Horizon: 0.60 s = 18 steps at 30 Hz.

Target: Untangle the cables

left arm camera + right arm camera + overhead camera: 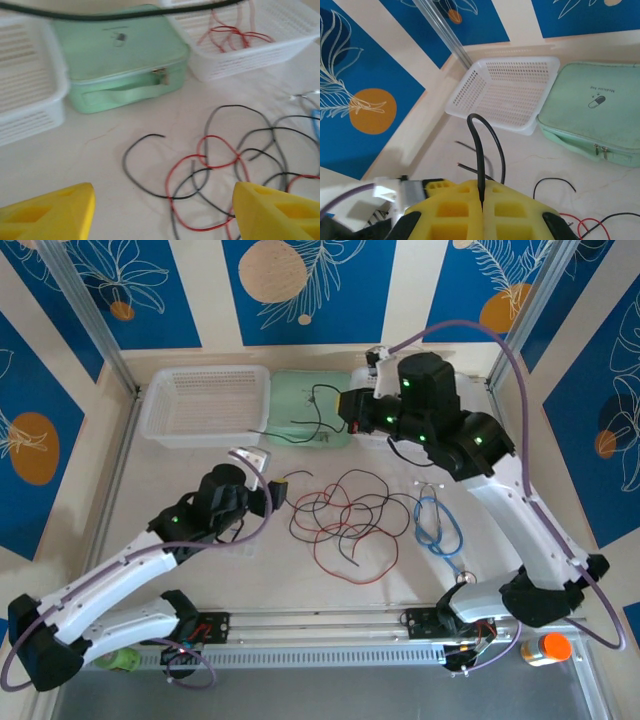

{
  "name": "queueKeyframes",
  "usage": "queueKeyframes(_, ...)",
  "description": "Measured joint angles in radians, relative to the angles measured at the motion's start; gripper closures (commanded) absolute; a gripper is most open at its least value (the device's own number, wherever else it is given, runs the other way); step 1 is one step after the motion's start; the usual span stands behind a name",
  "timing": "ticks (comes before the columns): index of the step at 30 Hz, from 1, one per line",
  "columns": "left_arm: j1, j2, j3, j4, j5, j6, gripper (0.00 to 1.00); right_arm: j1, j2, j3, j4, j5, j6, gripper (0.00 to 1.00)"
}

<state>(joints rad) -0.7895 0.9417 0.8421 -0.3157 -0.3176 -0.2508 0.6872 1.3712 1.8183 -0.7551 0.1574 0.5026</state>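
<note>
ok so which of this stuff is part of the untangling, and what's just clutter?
Job: red and black cable tangle; black cable pinched in the right gripper; left gripper, open, near the tangle.
Lying about: white basket; green medicine case; light blue stethoscope; orange-capped bottle.

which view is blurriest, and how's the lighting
left wrist view: soft throughout, the red and black cables smeared, the left gripper's yellow fingers blurred; right wrist view: sharper, black cable crisp in the shut right gripper; top external view: evenly lit, sharp, faint shadows
</note>
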Motion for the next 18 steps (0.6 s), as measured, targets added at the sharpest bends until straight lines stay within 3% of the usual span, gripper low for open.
queueKeyframes(7, 0.034, -0.089, 0.087, -0.245, -0.222, -0.135, 0.24, 0.001, 0.184, 0.064, 0.071, 0.001, -0.054, 1.0)
queueKeyframes(13, 0.077, -0.127, 0.158, -0.378, -0.283, -0.203, 0.23, 0.01, 0.356, 0.151, 0.176, -0.001, -0.109, 1.0)
queueKeyframes(18, 0.085, -0.152, 0.219, -0.441, -0.303, -0.22, 0.23, 0.013, 0.583, 0.351, 0.264, -0.002, -0.162, 1.0)
